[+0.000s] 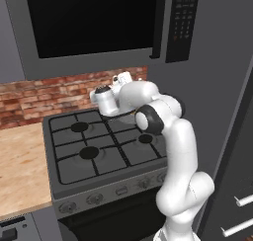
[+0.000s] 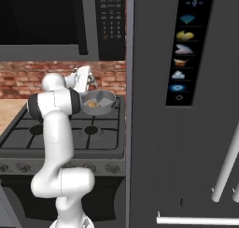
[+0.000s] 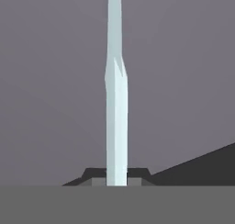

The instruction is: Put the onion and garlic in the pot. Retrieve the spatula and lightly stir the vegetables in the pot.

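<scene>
The grey pot [image 2: 108, 101] stands on the stove's back right burner. Inside it lies the golden-brown onion [image 2: 92, 104]; the garlic is too small to make out. My gripper [image 2: 88, 83] hovers just above the pot's left rim, at the end of the bent arm, and it is seen from behind in the left base view [image 1: 122, 79]. In the hand view the gripper [image 3: 116, 179] is shut on the spatula, whose thin pale handle [image 3: 116, 103] runs straight up from between the dark fingertips [image 3: 94, 176]. The spatula's head is out of view.
The black gas stove [image 1: 89, 151] has several burners, the front ones free. A wooden counter [image 1: 20, 166] lies to its left, a microwave [image 1: 94, 18] hangs overhead, a brick wall [image 1: 44, 94] is behind, and a tall dark fridge [image 2: 186, 105] stands close on the right.
</scene>
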